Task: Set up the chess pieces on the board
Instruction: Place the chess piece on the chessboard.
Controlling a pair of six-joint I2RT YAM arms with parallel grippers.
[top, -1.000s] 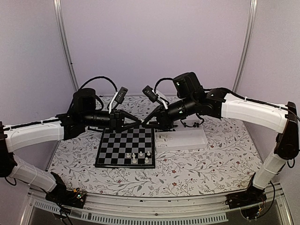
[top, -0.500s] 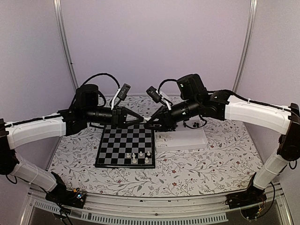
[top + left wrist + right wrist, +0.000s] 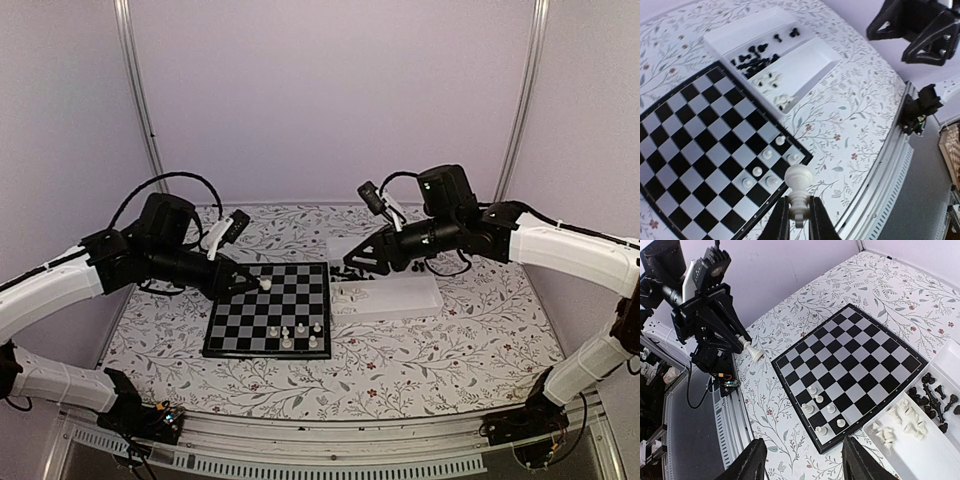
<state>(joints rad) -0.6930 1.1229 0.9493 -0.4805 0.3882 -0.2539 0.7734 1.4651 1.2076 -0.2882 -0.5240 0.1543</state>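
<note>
Piece (image 3: 798, 186), white and round-based, sat pinched by its head in our left gripper (image 3: 798, 216), above the far left of the board (image 3: 250, 312); its long axis ran along the fingers (image 3: 777, 222), base aimed down at the squares ahead. Our right gripper (image 3: 353, 267) hung half open by the tray (image 3: 400, 297), farther off

The left arm (image 3: 60, 288) reached in from the left, the left gripper (image 3: 799, 210) clamped on a white piece (image 3: 798, 181). The right arm (image 3: 560, 243) stretched in from the right, the right gripper (image 3: 352, 263) holding its 2 fingers (image 3: 757, 460) half spread.
</note>
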